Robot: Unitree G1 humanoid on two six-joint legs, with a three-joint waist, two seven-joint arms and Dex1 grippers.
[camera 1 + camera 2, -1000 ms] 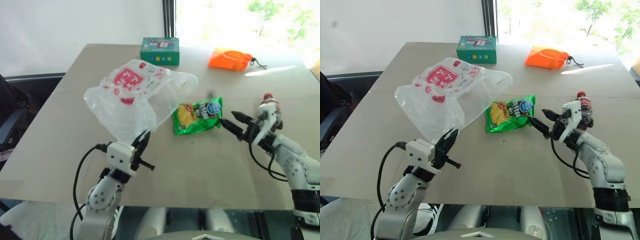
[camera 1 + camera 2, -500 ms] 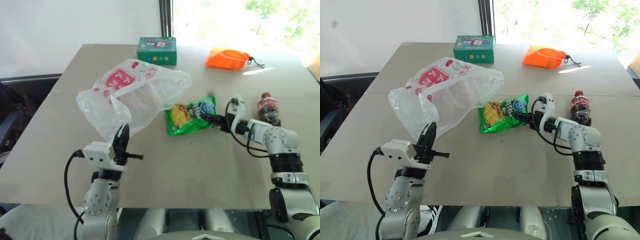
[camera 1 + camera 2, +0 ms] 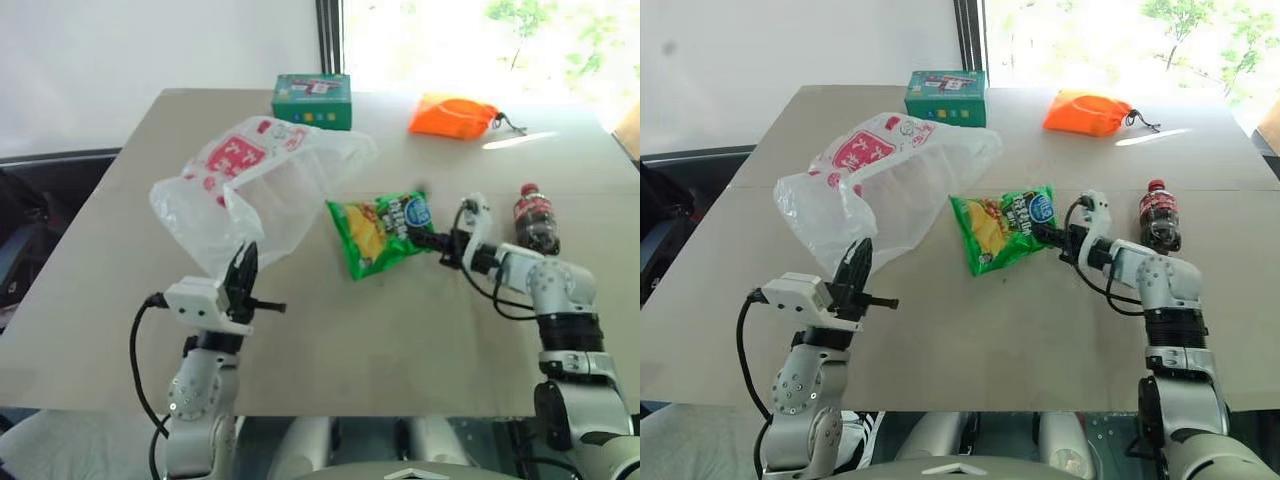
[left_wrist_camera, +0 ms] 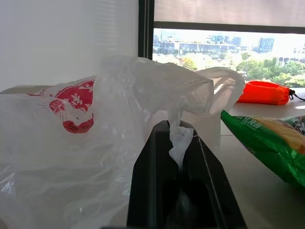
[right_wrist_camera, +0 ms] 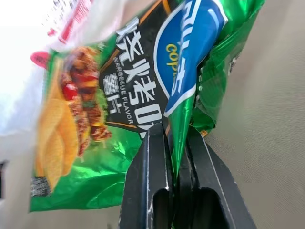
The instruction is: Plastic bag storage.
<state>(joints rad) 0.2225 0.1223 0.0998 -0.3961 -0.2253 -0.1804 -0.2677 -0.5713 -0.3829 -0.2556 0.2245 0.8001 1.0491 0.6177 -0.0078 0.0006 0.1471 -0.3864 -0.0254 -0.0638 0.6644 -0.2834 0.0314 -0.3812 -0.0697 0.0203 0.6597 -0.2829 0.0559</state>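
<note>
Head views show the left pincer [image 3: 243,277] clamped, as it was a second ago, on the near edge of the large crinkly translucent white plastic bag with red print [image 3: 262,180], which billows up and away beyond its tips, while the right pincer [image 3: 1053,238], apart a second ago, has just closed on the corner of the small green-and-yellow foil snack packet [image 3: 1002,226], now slightly turned on the beige table [image 3: 970,330]. Left wrist view confirms bag film pinched between the black fingers [image 4: 151,186], and right wrist view shows the packet's edge nipped between that pincer's fingers [image 5: 151,171], so loading the packet into the held bag looks ready to begin.
</note>
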